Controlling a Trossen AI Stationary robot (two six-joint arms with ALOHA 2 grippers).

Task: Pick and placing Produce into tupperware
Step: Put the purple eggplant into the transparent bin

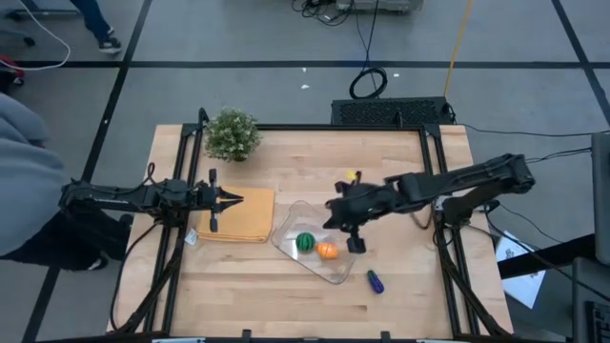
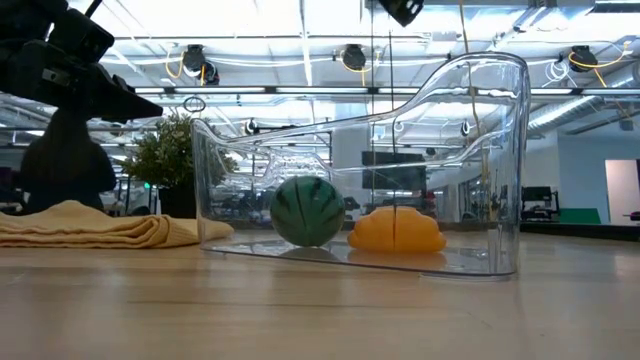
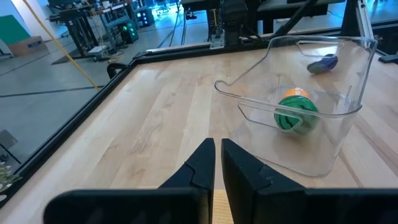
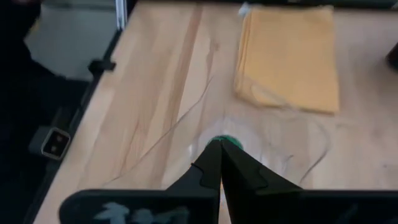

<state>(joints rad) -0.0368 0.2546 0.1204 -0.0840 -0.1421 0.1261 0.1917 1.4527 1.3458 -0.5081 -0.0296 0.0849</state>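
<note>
The clear tupperware lies on the table's middle and also shows in the low view. The green striped ball and the orange oval rest on its floor, side by side. The blue-purple piece lies on the table outside it, toward the near right. My right gripper is shut and empty, high above the tupperware's far part; the ball peeks past its fingers. My left gripper is shut and empty above the tan pad.
A folded tan pad lies left of the tupperware. A leafy potted plant stands at the far left. A person in grey is beside the table's left edge. Bare wood shows along the near edge and the far right.
</note>
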